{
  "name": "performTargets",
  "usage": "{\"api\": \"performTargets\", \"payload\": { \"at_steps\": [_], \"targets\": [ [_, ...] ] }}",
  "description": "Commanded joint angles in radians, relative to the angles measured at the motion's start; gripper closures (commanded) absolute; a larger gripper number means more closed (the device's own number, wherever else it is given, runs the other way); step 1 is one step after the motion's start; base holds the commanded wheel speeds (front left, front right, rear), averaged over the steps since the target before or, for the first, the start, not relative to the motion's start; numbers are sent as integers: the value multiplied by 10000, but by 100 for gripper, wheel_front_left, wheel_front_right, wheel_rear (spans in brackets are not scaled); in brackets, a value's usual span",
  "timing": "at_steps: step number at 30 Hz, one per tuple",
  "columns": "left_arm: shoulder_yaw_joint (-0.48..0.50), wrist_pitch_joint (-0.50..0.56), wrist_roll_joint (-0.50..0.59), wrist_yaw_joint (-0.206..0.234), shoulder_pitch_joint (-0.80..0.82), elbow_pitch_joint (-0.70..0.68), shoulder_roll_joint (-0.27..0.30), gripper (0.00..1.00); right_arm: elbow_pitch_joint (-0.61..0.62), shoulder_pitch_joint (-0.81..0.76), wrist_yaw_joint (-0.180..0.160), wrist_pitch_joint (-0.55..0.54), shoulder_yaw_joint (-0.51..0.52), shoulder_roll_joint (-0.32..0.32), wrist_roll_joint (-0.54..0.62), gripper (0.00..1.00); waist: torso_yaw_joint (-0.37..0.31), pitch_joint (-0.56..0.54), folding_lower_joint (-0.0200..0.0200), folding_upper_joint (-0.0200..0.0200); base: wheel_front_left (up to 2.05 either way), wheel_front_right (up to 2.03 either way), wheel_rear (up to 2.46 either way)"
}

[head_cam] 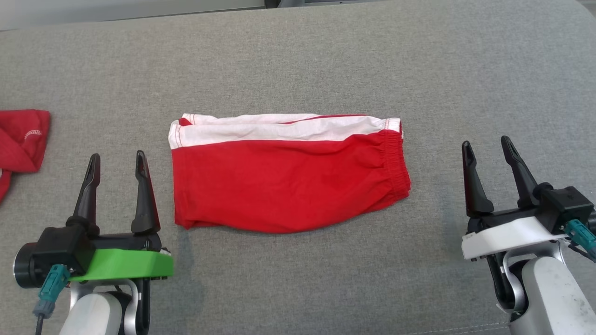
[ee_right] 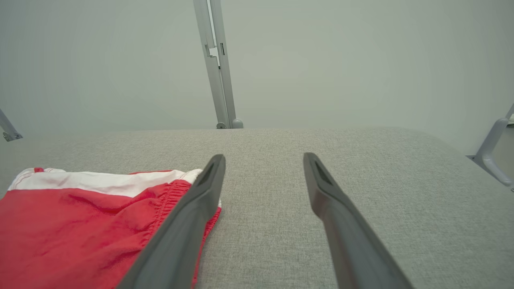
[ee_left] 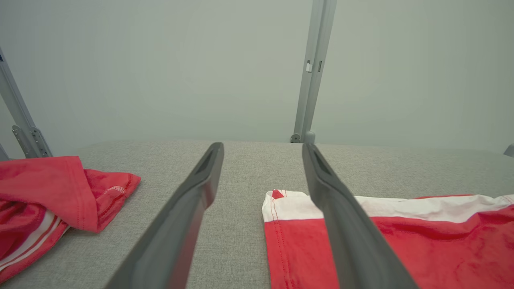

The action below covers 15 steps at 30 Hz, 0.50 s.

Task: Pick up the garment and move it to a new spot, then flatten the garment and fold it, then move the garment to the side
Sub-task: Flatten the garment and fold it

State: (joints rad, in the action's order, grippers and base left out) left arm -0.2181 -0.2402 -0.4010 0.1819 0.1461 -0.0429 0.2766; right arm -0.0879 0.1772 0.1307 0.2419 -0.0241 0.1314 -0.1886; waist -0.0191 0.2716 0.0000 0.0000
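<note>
The garment (head_cam: 288, 181) is a pair of red shorts with a white band along the far edge. It lies folded flat in the middle of the grey padded table (head_cam: 298, 60), elastic waistband to the right. My left gripper (head_cam: 116, 160) stands open just off its left edge, holding nothing. Off the waistband end, my right gripper (head_cam: 486, 147) is open and empty too. In the left wrist view the garment (ee_left: 421, 249) lies behind the right finger. The right wrist view has the garment (ee_right: 80, 224) at lower left, beside the left finger.
Another red garment (head_cam: 21, 139) with white stripes lies crumpled at the table's left edge; the left wrist view has this other garment (ee_left: 52, 200) at its left. Grey metal posts (ee_left: 311, 72) rise behind the table against a pale wall.
</note>
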Motion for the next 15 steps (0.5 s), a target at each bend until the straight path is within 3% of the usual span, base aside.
{"api": "performTargets", "payload": {
  "at_steps": [1,7,15],
  "targets": [
    [-21,-28,-11,-35,205,-24,19,0,-60,180,1,-98,-108,17,-66,0,137,83,0,0,0,0,0],
    [-158,-43,-13,-73,418,1,-86,0,-545,590,1,-347,-703,-7,-355,0,499,272,0,0,0,0,0],
    [-314,-100,-93,-248,793,332,-320,0,-2153,1239,1,-796,-1571,14,-1049,0,1004,564,0,0,0,0,0]
  ]
}}
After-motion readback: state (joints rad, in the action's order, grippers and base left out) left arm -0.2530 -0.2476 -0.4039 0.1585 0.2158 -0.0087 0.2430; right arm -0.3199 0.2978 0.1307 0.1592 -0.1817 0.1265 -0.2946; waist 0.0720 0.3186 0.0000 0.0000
